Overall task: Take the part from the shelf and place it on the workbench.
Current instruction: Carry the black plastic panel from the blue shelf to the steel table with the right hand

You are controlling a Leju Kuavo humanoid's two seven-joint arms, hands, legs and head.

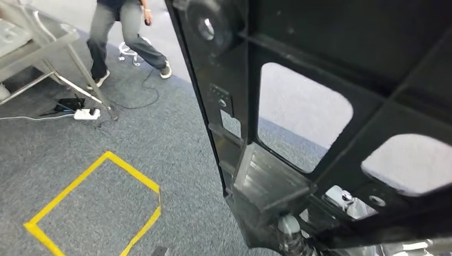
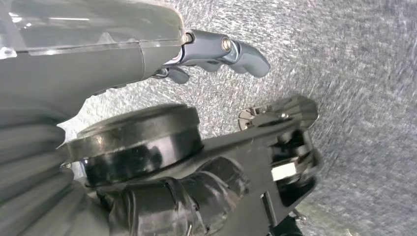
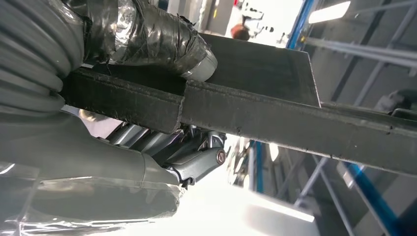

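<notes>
Overhead, the head view has the part, a large black moulded frame with rounded window openings, held up close and tilted across the right side of the scene. Through its lower openings silver bits of the robot's arm show, too cut off to tell which hand they belong to. On the left, the grey carpet carries a square of yellow tape. Far left stands a metal table with angled legs, and a white power strip with cables lies beside its foot. A person in grey trousers walks at the far edge, near the table.

Left wrist view: the left hand grips the near edge of the black frame, its dark taped thumb against it by a round boss. The grey fingers stick out, not touching the frame, above blurred carpet.

Right wrist view: the right hand is clamped on a flat black rim of the frame. The taped thumb presses on one face, the grey fingers on the opposite face. Beyond, blue uprights and grey racking stand against bright light.

The frame is in the air between both hands, resting on nothing.
</notes>
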